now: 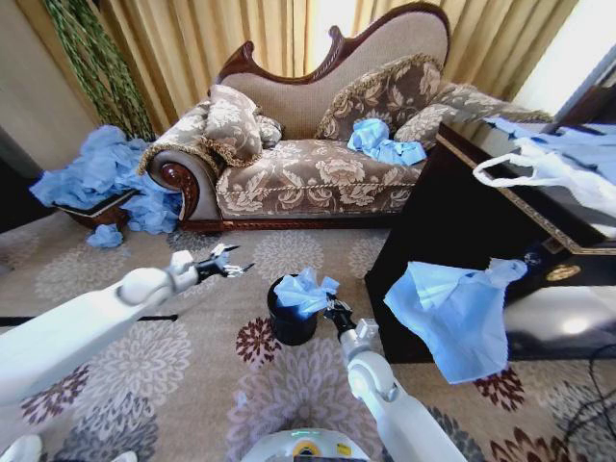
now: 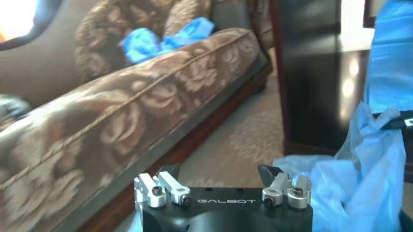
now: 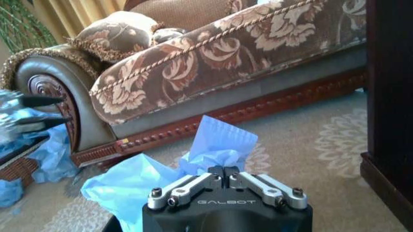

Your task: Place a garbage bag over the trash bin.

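Your right gripper point(image 1: 330, 306) is pinched onto the crinkled thin light-blue plastic garbage bag point(image 1: 305, 290), which sits bunched on the rim of the small black cylindrical trash bin point(image 1: 289, 327). Your left gripper point(image 1: 231, 263) hangs just left of the bin, jaws apart and empty. Catch the opposite bag edge with it, then spread the mouth wider than the rim.

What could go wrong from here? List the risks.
The garbage bag sits bunched on the trash bin, not spread over its rim; the right gripper pinches only one edge, so it may slip or pull out. The left gripper hangs open, apart from the bag, leaving the far side unheld. A tug could tip the bin.
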Tool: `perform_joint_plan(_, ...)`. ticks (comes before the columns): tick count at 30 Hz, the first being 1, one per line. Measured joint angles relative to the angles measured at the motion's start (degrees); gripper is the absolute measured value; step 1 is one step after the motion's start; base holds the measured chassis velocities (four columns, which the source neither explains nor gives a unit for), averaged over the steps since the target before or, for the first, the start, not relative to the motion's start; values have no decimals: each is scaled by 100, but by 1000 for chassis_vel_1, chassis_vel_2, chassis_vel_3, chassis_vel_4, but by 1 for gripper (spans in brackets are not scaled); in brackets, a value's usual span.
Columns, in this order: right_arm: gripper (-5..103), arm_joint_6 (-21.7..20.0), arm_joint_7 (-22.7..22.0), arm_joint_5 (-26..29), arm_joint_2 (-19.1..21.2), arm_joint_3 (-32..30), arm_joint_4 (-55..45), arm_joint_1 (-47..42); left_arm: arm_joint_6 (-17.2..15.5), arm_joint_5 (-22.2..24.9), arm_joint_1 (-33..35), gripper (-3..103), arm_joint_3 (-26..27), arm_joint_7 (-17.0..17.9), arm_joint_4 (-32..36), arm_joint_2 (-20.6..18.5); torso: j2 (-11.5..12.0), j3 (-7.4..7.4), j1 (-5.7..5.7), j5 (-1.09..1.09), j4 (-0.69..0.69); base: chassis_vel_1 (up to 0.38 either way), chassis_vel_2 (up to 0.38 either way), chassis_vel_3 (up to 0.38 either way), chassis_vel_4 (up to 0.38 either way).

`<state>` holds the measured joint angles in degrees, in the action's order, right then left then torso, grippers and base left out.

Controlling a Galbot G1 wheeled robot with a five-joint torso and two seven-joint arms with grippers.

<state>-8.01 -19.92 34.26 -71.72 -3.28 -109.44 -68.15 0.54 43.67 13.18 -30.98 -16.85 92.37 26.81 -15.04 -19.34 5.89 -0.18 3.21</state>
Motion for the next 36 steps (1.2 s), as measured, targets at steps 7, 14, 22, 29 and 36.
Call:
perform_joint_plan(7, 0, 87, -29, -60, -174, -102, -13, -116, -46, -70, -1171, 82, -1492, -134, -412, 878, 0, 0, 0, 0, -6, 0, 0, 0, 0)
perform_joint_plan(14, 0, 190, -49, -187, -265, -197, 41, -208, -57, -33, -2038, 80, -2273, -632, -684, 1492, 0, 0, 0, 0, -2, 0, 0, 0, 0)
perform_joint_plan(22, 0, 214, -67, -195, -261, -307, -116, -369, -48, -108, -2792, 81, -2724, -1577, -676, 1371, 0, 1, -1, -2, -7, 0, 0, 0, 0)
perform_joint_plan(29, 0, 254, -63, -215, -282, -359, -186, -400, -35, -462, -2737, 81, -2850, -1840, -505, 1194, 0, 1, -2, -3, -6, 0, 0, 0, 0)
perform_joint_plan(36, 0, 295, -39, -327, -311, -209, -271, -454, 218, -1037, -2674, 81, -2905, -1694, -752, 1360, 0, 1, -1, -3, -5, 0, 0, 0, 0)
